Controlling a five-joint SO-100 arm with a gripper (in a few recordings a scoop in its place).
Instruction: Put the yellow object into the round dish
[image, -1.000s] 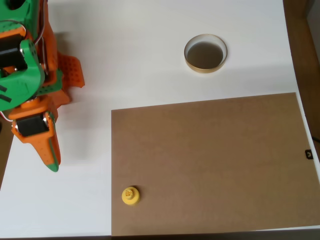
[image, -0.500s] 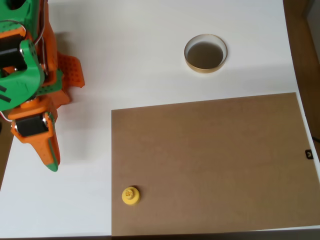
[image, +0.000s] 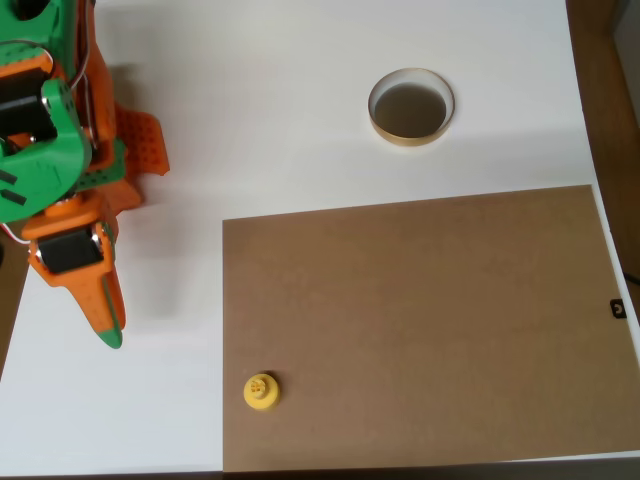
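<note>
The yellow object (image: 261, 391) is a small round piece with a knob on top. It sits at the lower left corner of the brown board, close to the board's left edge. Far up and to the right, the round dish (image: 411, 107) with its tan rim and dark bottom stands on the white table and holds nothing. My orange and green gripper (image: 108, 332) points down the picture at the left edge. Its fingers lie together in one taper with nothing between them. It is well left of and above the yellow object.
A large brown board (image: 420, 320) covers the lower right of the white table (image: 260, 90). The arm's body (image: 50, 150) fills the upper left corner. The table's right edge meets a wooden floor. A small black item (image: 618, 309) lies by the board's right edge.
The gripper tip has crept a few pixels down and to the right. The yellow object and the dish have not moved.
</note>
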